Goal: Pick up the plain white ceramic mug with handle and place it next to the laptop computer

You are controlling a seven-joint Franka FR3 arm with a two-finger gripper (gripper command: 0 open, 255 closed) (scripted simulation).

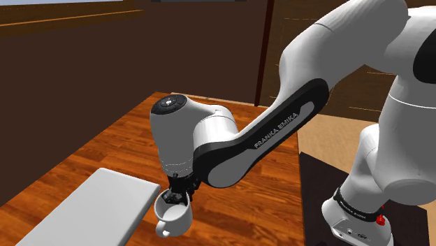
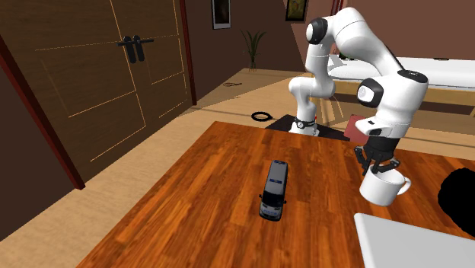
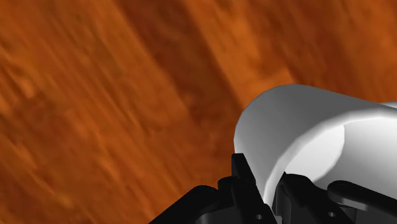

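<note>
The white mug (image 1: 172, 216) hangs from my gripper (image 1: 179, 197), which is shut on its rim, with the handle pointing toward the shoulder view's lower left. In the second exterior view the mug (image 2: 382, 187) sits just below the gripper (image 2: 378, 167), slightly above the wooden table (image 2: 221, 190). In the wrist view the black fingers (image 3: 245, 181) clasp the mug wall (image 3: 299, 121) between them. The laptop (image 1: 91, 206) is a flat pale grey slab lying closed just beside the mug; it also shows as a slab (image 2: 411, 245) below the mug.
A dark toy van (image 2: 274, 189) stands near the middle of the table. My stand (image 1: 328, 203) borders the table at the shoulder view's lower right. A black area (image 2: 457, 194) lies at the second exterior view's right edge. Brown double doors (image 2: 114, 76) are beyond the table.
</note>
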